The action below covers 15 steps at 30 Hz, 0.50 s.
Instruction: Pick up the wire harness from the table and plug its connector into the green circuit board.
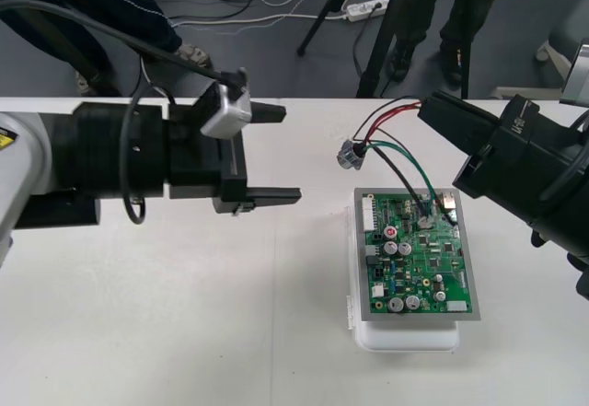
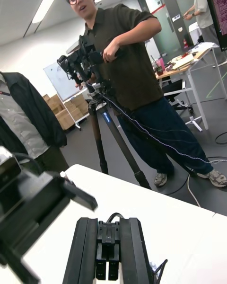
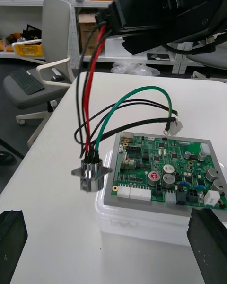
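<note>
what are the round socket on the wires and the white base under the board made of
Socket: likely bare metal, polished; it glints silver with bright reflections on its flange. White base: probably plastic, smooth and slightly glossy, with rounded moulded corners; the look alone can't settle it.

red and black wires of the wire harness [image 3: 91,173] vanish into the right gripper [image 1: 429,111], hiding its fingertips. whether the plug [image 3: 172,128] is seated in the green circuit board [image 3: 165,170] is too small to tell. fingers [image 3: 12,244] of the left gripper [image 1: 288,153] are fully in sight in the front view.
</note>
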Each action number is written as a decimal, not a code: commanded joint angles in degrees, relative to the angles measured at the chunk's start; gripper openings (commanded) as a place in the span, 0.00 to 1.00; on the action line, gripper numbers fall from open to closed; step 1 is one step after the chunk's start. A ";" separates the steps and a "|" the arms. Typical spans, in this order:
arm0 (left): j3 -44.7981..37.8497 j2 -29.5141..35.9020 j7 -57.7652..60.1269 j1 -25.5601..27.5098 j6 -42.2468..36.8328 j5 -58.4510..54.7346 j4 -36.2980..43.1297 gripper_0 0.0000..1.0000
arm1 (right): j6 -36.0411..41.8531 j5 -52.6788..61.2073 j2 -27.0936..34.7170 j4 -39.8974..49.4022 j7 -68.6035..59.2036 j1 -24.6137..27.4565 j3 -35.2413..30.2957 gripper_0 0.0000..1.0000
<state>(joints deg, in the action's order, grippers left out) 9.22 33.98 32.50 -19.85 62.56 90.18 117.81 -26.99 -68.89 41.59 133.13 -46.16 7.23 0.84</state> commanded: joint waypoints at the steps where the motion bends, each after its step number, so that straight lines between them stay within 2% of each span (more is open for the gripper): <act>1: -5.52 2.67 3.27 0.52 7.93 -4.40 0.49 1.00 | -2.19 2.36 4.82 1.25 1.43 -1.17 -3.21 0.00; 8: -7.46 6.54 3.71 1.92 10.04 -12.22 0.49 1.00 | -6.85 3.68 7.72 1.25 2.66 -1.17 -6.02 0.00; 15: -7.11 12.43 4.41 2.71 10.04 -20.13 -0.21 1.00 | -7.73 8.69 12.12 1.16 7.49 -0.73 -6.02 0.00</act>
<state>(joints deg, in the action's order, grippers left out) 3.16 42.02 32.52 -18.11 70.60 73.25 117.79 -34.18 -62.87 50.02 133.13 -44.95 7.23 -3.38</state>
